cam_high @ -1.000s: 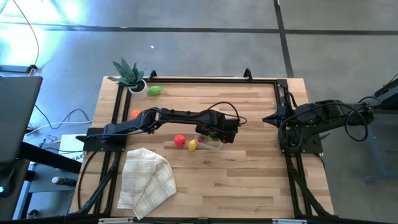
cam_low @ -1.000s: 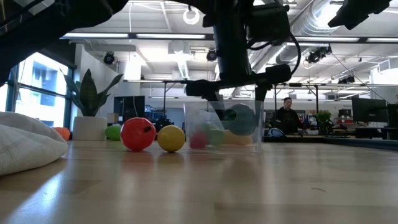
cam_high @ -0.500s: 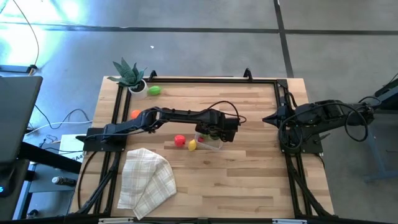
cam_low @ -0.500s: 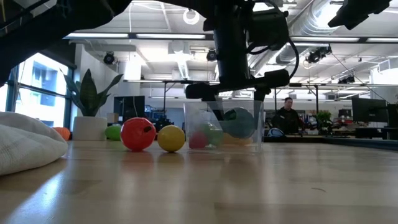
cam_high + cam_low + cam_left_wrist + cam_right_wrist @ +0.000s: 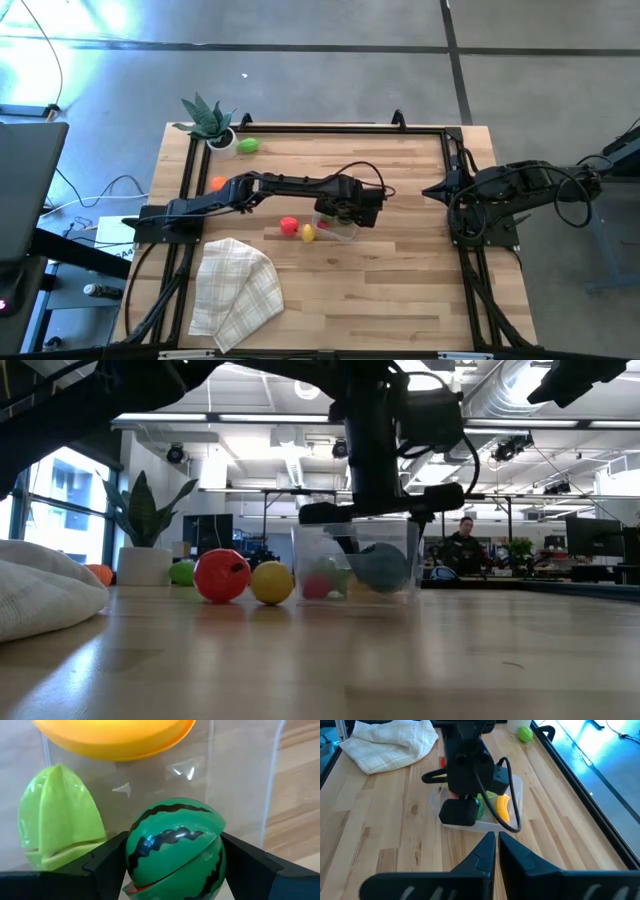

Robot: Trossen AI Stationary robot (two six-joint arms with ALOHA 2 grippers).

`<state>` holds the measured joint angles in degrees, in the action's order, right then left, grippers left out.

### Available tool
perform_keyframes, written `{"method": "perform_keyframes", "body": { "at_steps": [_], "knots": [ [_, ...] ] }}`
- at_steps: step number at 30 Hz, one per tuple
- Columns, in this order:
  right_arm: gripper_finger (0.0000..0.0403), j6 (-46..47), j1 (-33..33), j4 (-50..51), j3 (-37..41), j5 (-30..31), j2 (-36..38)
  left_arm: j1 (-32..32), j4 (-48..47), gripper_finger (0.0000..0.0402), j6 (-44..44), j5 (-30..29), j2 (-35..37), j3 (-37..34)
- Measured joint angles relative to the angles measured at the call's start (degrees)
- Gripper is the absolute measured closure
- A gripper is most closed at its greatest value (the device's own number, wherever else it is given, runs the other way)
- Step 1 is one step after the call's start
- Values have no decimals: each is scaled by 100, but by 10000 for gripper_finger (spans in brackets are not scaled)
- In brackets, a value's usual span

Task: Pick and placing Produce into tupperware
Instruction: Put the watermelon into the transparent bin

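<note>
The left gripper [image 5: 172,870] hangs inside the tupperware [image 5: 516,790], its fingers [image 5: 107,865] pinching a round watermelon [image 5: 175,850] between them at its widest girth. It looks light, hard and slick, apt to roll. The right gripper [image 5: 497,845], fingers pressed together, waits well apart at the bench [image 5: 400,290] edge.

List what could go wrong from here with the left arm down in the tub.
1. The left gripper holds the toy watermelon inside the clear tub; lifting before letting go would carry it back out.
2. The tub is light, and its wall is close to the fingers, so the arm may drag or tip it.
3. The red ball and yellow ball beside it could roll.
</note>
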<state>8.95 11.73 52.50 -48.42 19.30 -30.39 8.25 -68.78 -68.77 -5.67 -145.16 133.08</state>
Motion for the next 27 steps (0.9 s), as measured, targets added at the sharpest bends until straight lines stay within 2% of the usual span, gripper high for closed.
{"method": "perform_keyframes", "body": {
  "at_steps": [22, 27],
  "knots": [
    [392, 0, -1, 1, 0, 1, 0, 0, -26, 130, 234, -142, -33, -7],
    [392, 0, 1, 1, 0, 0, -1, 0, -26, 112, 251, -142, -33, -7]
  ]
}}
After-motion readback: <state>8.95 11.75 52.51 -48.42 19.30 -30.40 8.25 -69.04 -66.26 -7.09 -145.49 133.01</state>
